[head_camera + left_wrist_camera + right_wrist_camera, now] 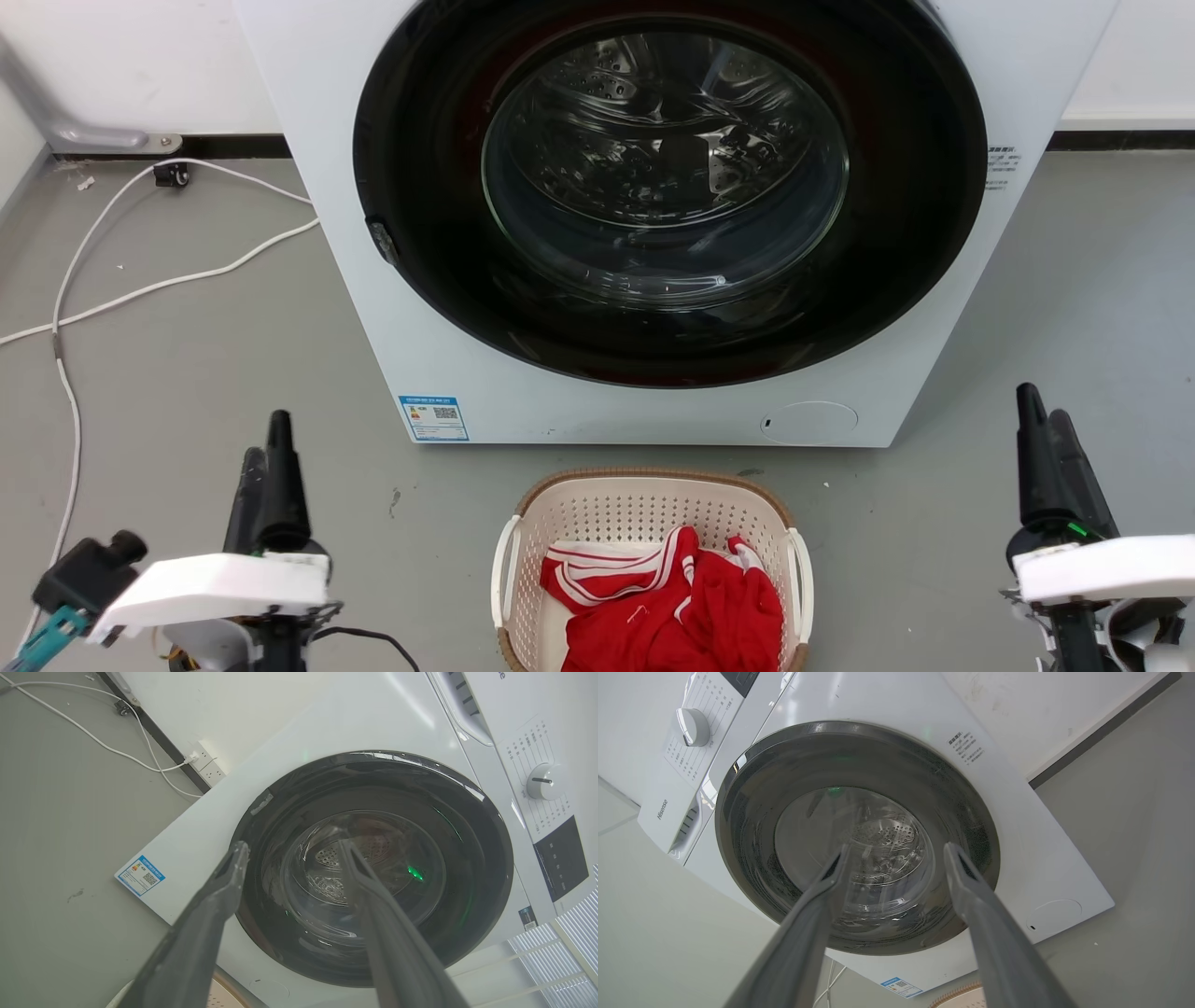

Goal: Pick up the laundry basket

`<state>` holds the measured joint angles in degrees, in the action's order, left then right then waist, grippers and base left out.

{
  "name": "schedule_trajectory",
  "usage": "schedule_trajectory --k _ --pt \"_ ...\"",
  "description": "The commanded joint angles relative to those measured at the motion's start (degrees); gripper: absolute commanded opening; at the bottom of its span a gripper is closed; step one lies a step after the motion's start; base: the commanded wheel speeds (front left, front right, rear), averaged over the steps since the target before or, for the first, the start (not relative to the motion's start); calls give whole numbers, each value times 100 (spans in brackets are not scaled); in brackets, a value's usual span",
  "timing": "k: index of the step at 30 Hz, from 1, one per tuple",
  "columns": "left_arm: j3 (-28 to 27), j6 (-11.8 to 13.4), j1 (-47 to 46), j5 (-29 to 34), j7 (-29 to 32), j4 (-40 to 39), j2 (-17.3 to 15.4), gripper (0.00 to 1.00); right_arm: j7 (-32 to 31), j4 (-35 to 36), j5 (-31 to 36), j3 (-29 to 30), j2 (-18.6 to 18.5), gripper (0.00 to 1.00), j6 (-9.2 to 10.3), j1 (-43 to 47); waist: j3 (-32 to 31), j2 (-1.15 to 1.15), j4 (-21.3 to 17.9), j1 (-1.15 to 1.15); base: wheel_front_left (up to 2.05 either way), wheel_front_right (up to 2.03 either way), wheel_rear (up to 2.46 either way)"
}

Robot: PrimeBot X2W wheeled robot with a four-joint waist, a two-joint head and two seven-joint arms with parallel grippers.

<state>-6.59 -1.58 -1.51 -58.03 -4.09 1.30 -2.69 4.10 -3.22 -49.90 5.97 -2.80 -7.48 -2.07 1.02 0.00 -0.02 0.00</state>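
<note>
The laundry basket [644,511] sits on the grey floor in front of the washing machine, at the bottom middle of the head view. It is cream with perforated walls, a brown rim and white side handles, and a red garment with white stripes [672,607] lies in it. My left gripper [266,439] hangs to the left of the basket and my right gripper [1043,403] to its right, both well apart from it. The left wrist view shows the left gripper [293,847] open and empty. In the right wrist view the right gripper [897,849] is likewise open and empty. A sliver of the basket rim [962,995] shows at that view's bottom.
A white front-loading washing machine [373,308] with its round dark door [667,187] shut stands just behind the basket. A white cable [140,289] trails over the floor at the left, running to a wall socket [205,763].
</note>
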Motion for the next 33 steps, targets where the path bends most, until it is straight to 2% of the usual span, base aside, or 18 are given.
schedule_trajectory --k 1,4,8,21,28,33 --pt "135 92 4 378 -65 -208 -19 100 68 170 388 -63 -21 100 -1 -33 6 0 -3 0 0 0 0" --pt "484 56 86 1152 -138 -348 -18 100 140 237 987 -210 -21 100 -1 18 8 0 -10 0 0 0 0" --pt "664 183 141 1672 -207 -412 -20 100 212 327 1476 -292 -20 100 -1 58 7 0 -17 0 0 0 0" --pt "1096 -230 287 2798 -421 -459 -25 100 422 368 2679 -420 -19 100 -1 238 9 0 -21 0 0 0 0" --pt "1318 -242 318 3345 -527 -365 -71 100 526 218 3108 -430 -18 100 -1 301 6 0 -15 0 0 0 0" --pt "1523 -130 307 3764 -594 -375 -169 100 595 170 3390 -477 -18 100 -1 321 -1 0 -29 0 0 0 0"
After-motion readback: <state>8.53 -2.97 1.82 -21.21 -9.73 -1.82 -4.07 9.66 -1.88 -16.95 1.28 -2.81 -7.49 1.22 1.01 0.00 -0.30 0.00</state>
